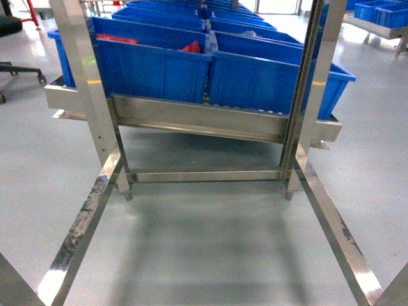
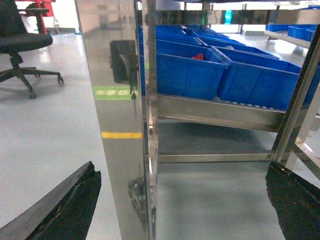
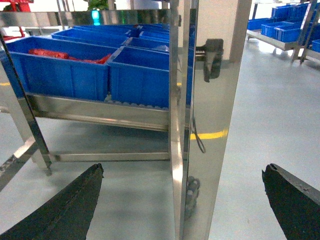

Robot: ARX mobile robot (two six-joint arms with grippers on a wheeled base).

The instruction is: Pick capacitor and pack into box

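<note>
No capacitor shows in any view, and the box is out of view as well. My left gripper (image 2: 182,170) is open, its dark fingers (image 2: 70,207) spread wide at the bottom corners of the left wrist view, with nothing held. A shiny steel rack post (image 2: 125,125) stands ahead of the gap. My right gripper (image 3: 183,169) is also open and holds nothing, its fingers (image 3: 292,200) wide apart before another steel post (image 3: 210,125). The tips of both grippers appear in the head view.
A steel rack frame (image 1: 197,121) carries rows of blue bins (image 1: 153,67) on a sloped shelf. Red items (image 1: 191,46) lie in some bins; what they are I cannot tell. Steel floor rails (image 1: 80,223) run towards me on both sides. An office chair (image 2: 20,45) stands at the left.
</note>
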